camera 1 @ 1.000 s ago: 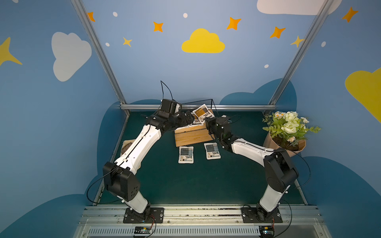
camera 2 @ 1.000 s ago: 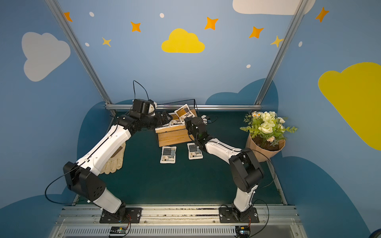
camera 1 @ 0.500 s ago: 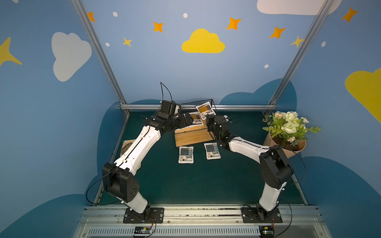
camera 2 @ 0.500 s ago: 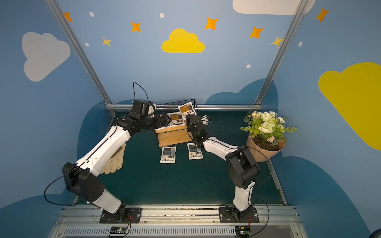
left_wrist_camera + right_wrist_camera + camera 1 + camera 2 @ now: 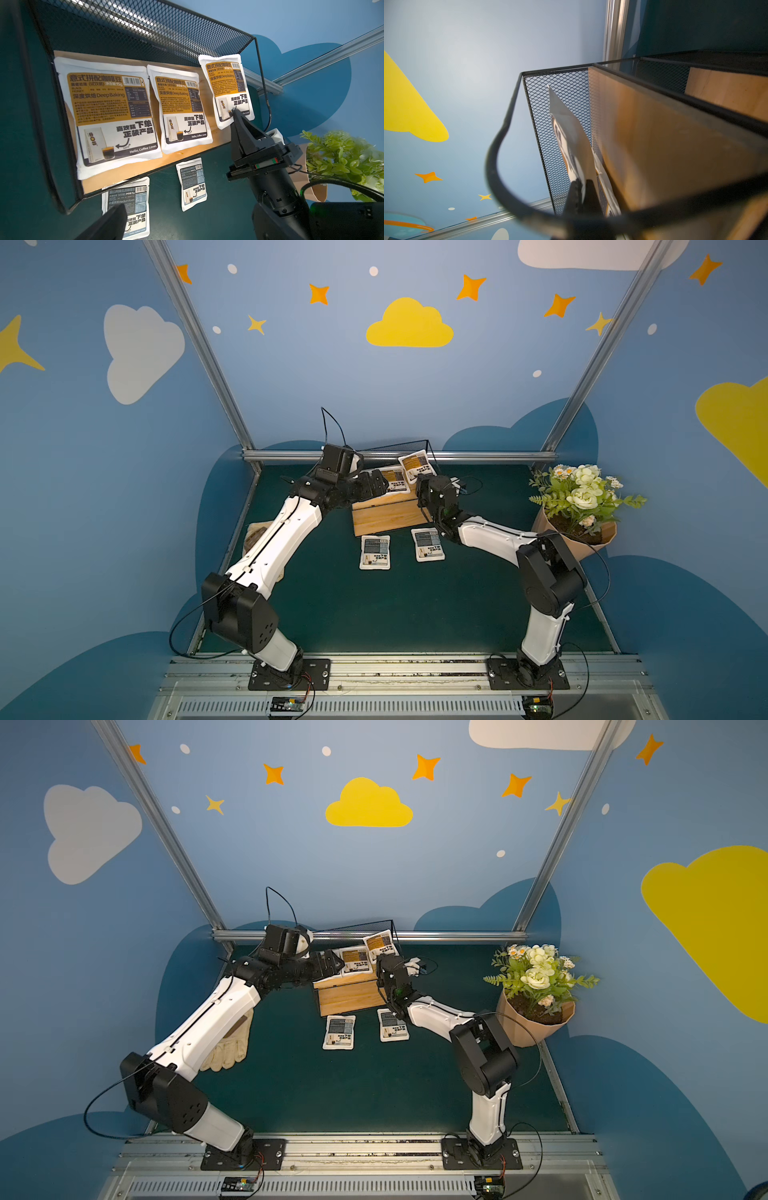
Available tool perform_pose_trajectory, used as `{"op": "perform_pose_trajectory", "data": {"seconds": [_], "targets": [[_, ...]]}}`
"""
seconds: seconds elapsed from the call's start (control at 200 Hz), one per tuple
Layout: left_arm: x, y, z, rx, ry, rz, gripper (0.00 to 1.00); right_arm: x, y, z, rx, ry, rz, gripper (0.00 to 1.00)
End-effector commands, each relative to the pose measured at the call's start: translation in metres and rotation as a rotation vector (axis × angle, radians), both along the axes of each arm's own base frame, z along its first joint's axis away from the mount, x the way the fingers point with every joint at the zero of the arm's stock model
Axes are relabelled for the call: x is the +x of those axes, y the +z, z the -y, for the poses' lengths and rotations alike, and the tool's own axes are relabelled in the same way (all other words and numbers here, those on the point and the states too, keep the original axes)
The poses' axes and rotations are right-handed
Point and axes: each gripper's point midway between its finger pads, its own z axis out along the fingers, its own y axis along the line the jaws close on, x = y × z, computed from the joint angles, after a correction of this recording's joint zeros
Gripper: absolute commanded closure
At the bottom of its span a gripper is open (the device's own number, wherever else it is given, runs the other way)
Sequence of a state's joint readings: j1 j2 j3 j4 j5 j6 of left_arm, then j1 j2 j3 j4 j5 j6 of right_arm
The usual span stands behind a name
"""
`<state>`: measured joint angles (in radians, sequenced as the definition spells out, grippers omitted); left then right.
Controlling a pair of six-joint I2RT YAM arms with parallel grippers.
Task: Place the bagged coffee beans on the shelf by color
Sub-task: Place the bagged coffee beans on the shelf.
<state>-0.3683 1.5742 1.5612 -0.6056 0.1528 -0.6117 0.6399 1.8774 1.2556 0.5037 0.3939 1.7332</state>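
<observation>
The shelf (image 5: 386, 516) stands at the back middle, with its black mesh back (image 5: 145, 37). Two orange bagged coffee beans (image 5: 108, 112) (image 5: 180, 104) lie flat on its upper board. My right gripper (image 5: 234, 112) is shut on the lower edge of a third orange pouch (image 5: 228, 87) at the board's right end, close to the mesh (image 5: 571, 135). Two grey-blue pouches (image 5: 375, 551) (image 5: 428, 544) lie on the green mat in front of the shelf. My left gripper (image 5: 376, 486) hovers open at the shelf's left end, holding nothing. One of its fingers (image 5: 116, 216) shows over a grey-blue pouch (image 5: 128, 199).
A tan flowerpot (image 5: 582, 535) with white flowers stands at the right. A cream glove (image 5: 228, 1048) lies under my left arm at the left. A metal rail (image 5: 478, 456) runs along the back behind the shelf.
My right gripper has carried the orange pouch slightly toward the shelf's back right end, and the pouch now stands straighter. The left arm has barely shifted.
</observation>
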Motion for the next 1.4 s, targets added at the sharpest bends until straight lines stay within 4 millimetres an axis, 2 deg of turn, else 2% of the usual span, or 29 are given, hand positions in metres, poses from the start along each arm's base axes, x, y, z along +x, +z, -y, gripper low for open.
{"op": "perform_pose_trajectory", "data": {"seconds": [0.0,0.606,0.681,0.746,0.866,1.166,1.397], "targets": [[-0.006,0.002,-0.006,0.017,0.003,0.006,0.0,0.004,-0.008,0.006,0.011,-0.034,-0.007,1.0],[-0.01,0.001,-0.009,0.014,0.011,0.004,0.0,0.001,-0.029,0.01,-0.02,-0.043,-0.079,1.0],[-0.01,0.0,-0.009,0.017,0.012,0.004,0.0,0.0,-0.031,0.01,-0.023,-0.042,-0.088,0.91],[-0.01,0.001,-0.009,0.016,0.011,0.005,0.0,0.0,-0.032,0.01,-0.026,-0.041,-0.092,0.77],[-0.01,0.001,-0.009,0.015,0.01,0.006,0.0,-0.001,-0.034,0.01,-0.032,-0.037,-0.1,0.58],[-0.013,0.003,-0.011,0.016,0.013,0.014,0.0,-0.008,-0.03,0.005,-0.035,-0.005,-0.101,0.36],[-0.016,0.006,-0.012,0.012,0.014,0.022,0.0,-0.013,-0.033,0.006,-0.034,0.009,-0.103,0.34]]}}
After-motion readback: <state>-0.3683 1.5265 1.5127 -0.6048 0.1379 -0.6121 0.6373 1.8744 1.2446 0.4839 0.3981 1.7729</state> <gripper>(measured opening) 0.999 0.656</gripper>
